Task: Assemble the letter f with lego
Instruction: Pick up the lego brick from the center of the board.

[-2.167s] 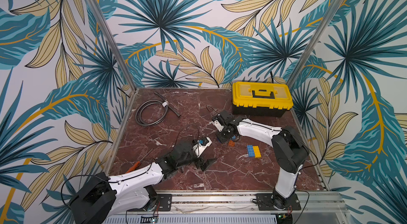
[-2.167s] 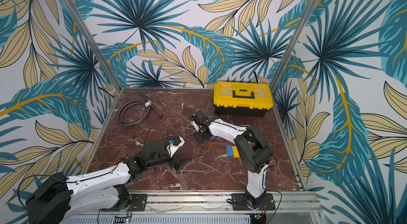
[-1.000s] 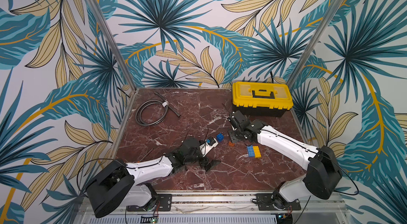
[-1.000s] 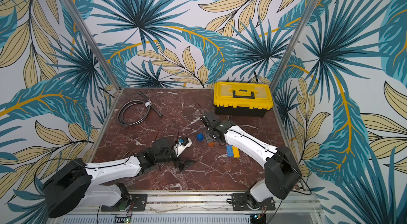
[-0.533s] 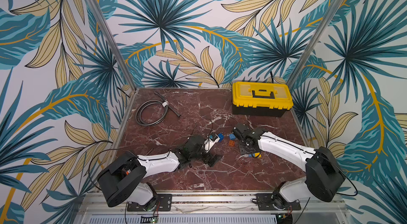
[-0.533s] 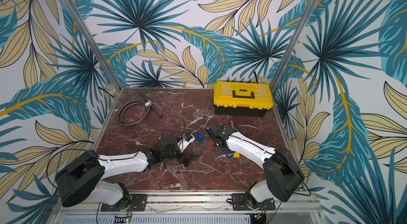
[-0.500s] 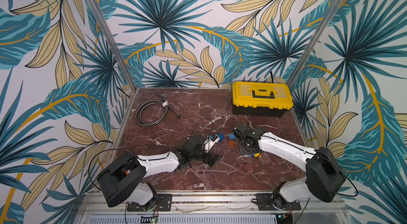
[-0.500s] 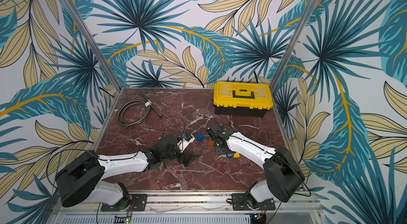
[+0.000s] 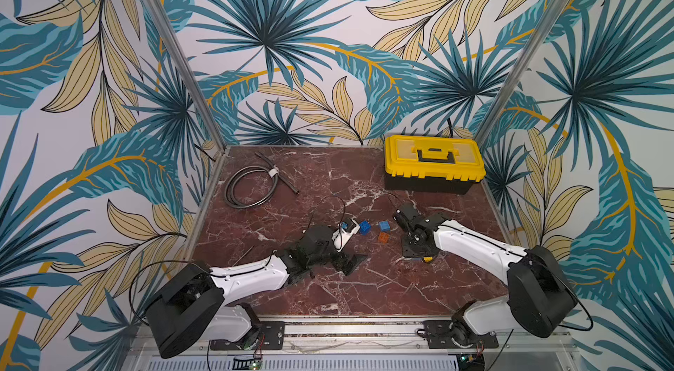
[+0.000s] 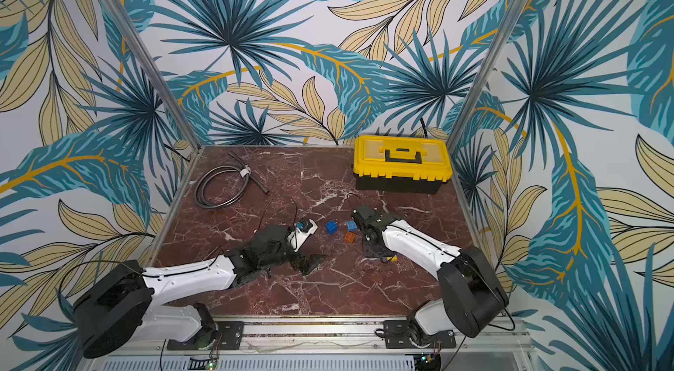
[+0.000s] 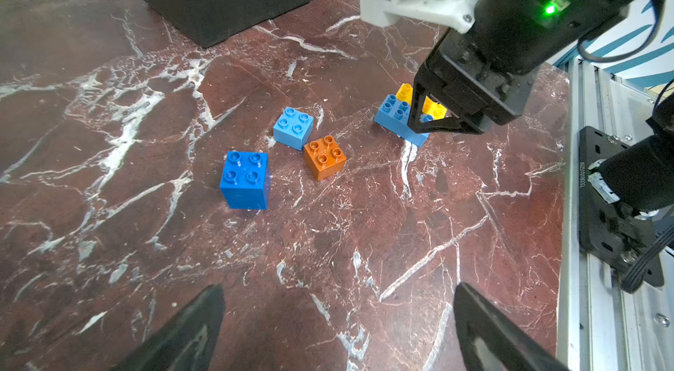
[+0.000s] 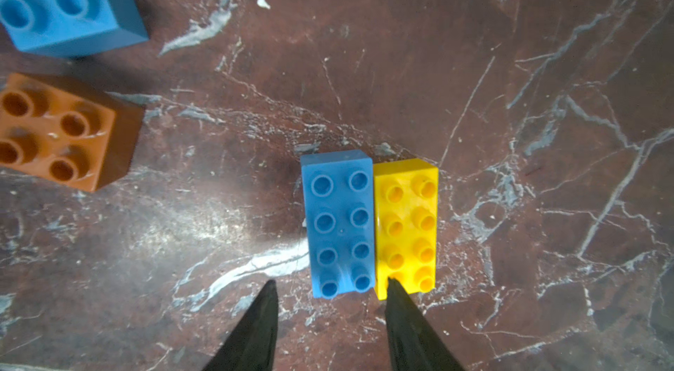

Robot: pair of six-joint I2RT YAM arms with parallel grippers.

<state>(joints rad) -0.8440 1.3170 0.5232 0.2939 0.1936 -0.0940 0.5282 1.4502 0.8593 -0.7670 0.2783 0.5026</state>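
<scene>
Five lego bricks (image 10: pixel 331 227) lie unstacked on the marble table (image 9: pixel 291 289). Leftmost, the left gripper (image 11: pixel 337 300) has its fingers (image 11: pixel 189 332) spread wide, empty. Next come a dark blue square brick (image 11: pixel 245 177), then a lighter blue square brick (image 11: pixel 293 127) just beside an orange brick (image 11: pixel 324 157) (apart, not touching). Farther right a long blue brick (image 12: pixel 341 223) lies flush against a long yellow brick (image 12: pixel 406 227); the right gripper (image 12: pixel 331 283) straddles the blue one's end, jaws parted, not clamped.
</scene>
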